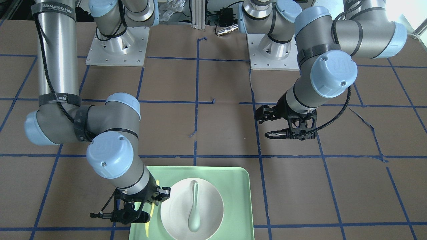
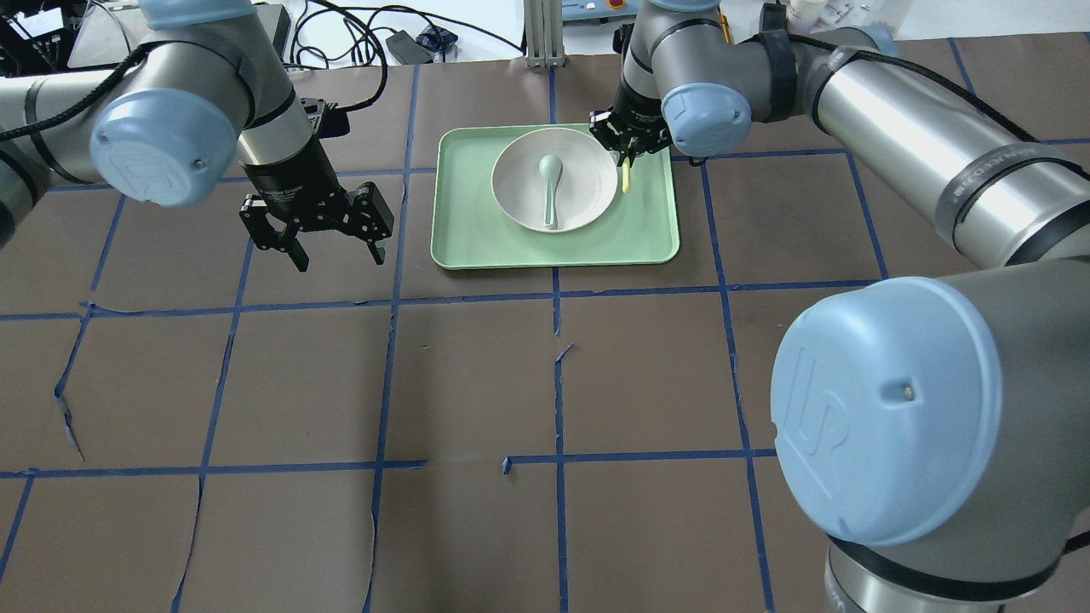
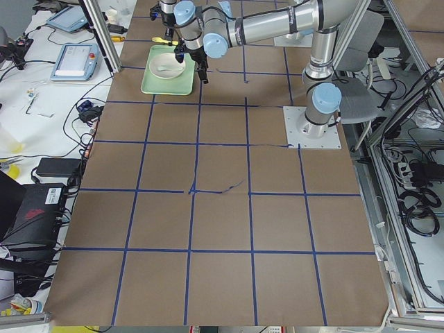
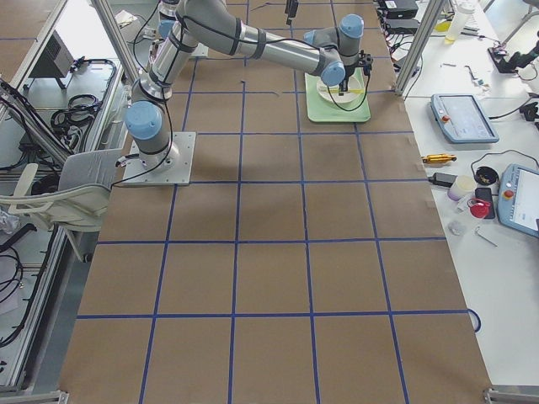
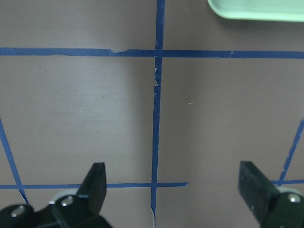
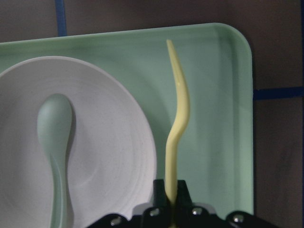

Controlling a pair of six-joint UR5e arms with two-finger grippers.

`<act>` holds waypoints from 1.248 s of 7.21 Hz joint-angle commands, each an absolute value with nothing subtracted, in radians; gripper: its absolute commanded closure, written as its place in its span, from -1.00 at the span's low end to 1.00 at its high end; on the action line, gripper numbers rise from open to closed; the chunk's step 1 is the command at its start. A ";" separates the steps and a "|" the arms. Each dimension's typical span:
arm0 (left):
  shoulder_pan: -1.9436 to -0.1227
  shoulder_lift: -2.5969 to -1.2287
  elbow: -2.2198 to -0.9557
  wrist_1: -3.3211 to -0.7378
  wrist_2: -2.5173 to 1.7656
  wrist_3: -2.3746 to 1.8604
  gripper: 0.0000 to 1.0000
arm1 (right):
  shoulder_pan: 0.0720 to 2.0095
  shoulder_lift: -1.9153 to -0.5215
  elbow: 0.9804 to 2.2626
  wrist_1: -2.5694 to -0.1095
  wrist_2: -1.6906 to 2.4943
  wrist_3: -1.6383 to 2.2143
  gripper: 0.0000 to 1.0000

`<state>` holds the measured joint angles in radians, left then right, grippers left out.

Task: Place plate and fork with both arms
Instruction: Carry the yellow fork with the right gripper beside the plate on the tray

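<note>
Overhead cam is looking forward and down over the table (image 2: pixel 468 383) from behind the arms (image 2: pixel 886 409); front cam is facing back steeply from the opposite side. Both end cams are looking along it from far off. Wrist cams are pointing down, close in. All six are sharing the mint-green tray (image 2: pixel 477 247).

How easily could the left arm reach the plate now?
Probably yes: the left gripper is open and empty beside the tray, and the plate is clear on that side. The right gripper holds the fork on the other side.
</note>
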<state>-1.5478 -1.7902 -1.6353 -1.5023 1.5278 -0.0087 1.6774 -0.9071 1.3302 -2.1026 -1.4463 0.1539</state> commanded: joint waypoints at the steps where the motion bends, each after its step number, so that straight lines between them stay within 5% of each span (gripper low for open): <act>1: -1.549 -1.792 -1.637 -1.503 1.528 -0.014 -1.00 | 1.626 -0.904 1.391 -2.124 -1.375 0.058 1.00; 3: -1.549 -1.793 -1.637 -1.503 1.526 -0.014 -1.00 | 1.626 -0.870 1.387 -2.164 -1.339 0.066 0.94; 4: -1.549 -1.792 -1.640 -1.503 1.528 -0.015 -1.00 | 1.626 -0.852 1.387 -2.195 -1.332 0.061 0.64; 5: -1.551 -1.790 -1.650 -1.502 1.528 -0.018 -1.00 | 1.626 -0.839 1.385 -2.209 -1.325 0.060 0.55; 7: -1.549 -1.790 -1.655 -1.499 1.528 -0.017 -1.00 | 1.626 -0.850 1.396 -2.203 -1.373 0.019 -0.86; 9: -1.557 -1.795 -1.657 -1.497 1.526 -0.026 -1.00 | 1.626 -0.917 1.417 -2.172 -1.431 0.017 -1.00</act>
<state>-1.5538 -1.7920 -1.6557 -1.4985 1.5275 -0.0218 1.6260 -0.8758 1.4054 -2.1920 -1.3955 0.0214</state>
